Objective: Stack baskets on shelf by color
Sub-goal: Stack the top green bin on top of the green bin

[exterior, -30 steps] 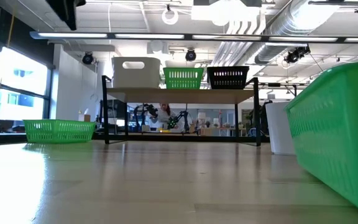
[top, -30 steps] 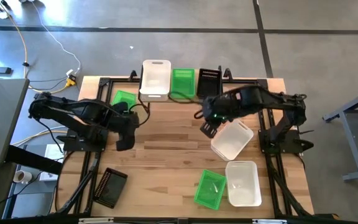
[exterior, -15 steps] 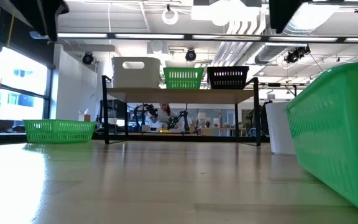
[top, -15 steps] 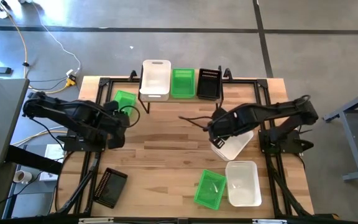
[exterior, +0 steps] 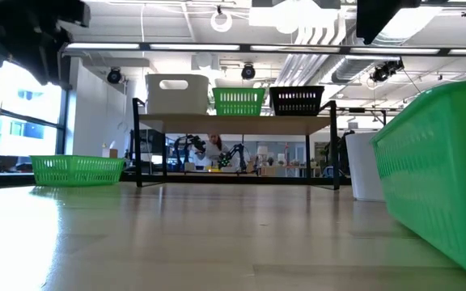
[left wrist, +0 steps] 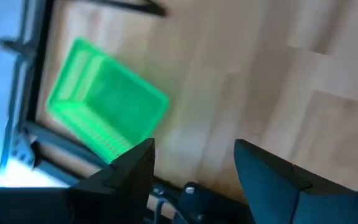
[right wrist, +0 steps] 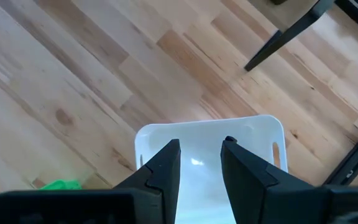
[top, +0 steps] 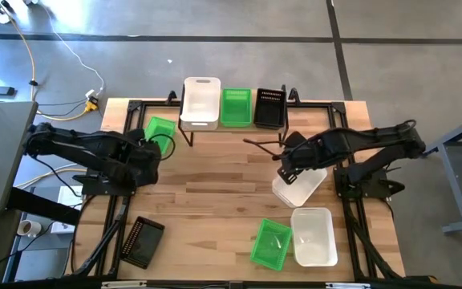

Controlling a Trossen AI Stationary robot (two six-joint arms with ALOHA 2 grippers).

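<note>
Since a second ago my right arm has pulled back from the table's middle toward its own side, and my right pincer [top: 285, 170] now hangs over the far left side of the white basket [top: 300, 181] that lies askew on the table [top: 215, 201]. Its fingers [right wrist: 163, 168] stand a little apart, pinching nothing. My left arm has drawn back toward its edge too; my left pincer [top: 149, 152] is half open and empty, just beside the green basket [top: 160, 128] near the shelf's left leg.

The table is pale wood planks on a black frame, standing on a grey concrete floor with a yellow cable [top: 34, 60]. Across the table the room shows ceiling ducts and big windows.

The shelf [top: 231, 120] at the far edge carries one white, one green and one black basket in a row. A second green basket [top: 271, 243] and another white one [top: 313, 236] sit side by side at the near right; a black mesh basket [top: 141, 241] lies at the near left edge.
</note>
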